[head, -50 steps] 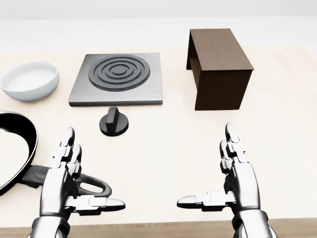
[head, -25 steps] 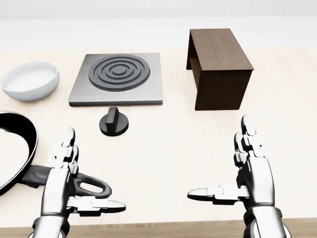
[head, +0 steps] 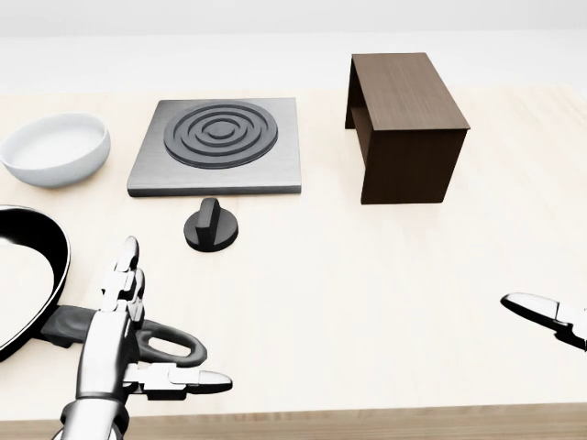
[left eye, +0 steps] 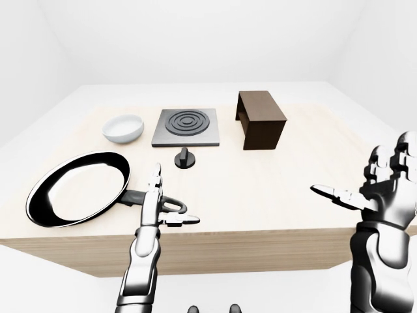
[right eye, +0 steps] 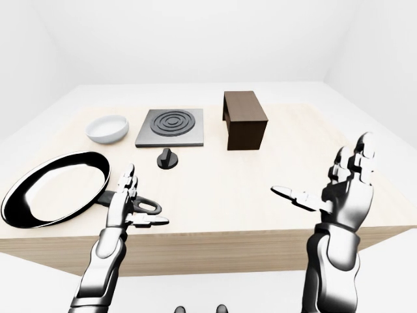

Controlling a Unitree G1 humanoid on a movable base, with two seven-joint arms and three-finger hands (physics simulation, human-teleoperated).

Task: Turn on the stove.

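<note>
Resting on pale wooden tabletop [head: 367,293]: grey square stove plate with concentric dark rings [head: 218,145], small black round knob with raised bar grip [head: 211,226] just below it in head view, apart from plate. Left hand [head: 117,341] over looped black pan handle [head: 156,341], fingers spread, thumb out, grasping nothing. Right hand [right eye: 345,186] spread wide, empty; only thumb tip visible in head view. Black frying pan [left eye: 77,188] cut off at head view's left edge. White bowl [head: 55,148] left of plate, dark brown wooden box [head: 404,124] right.
</note>
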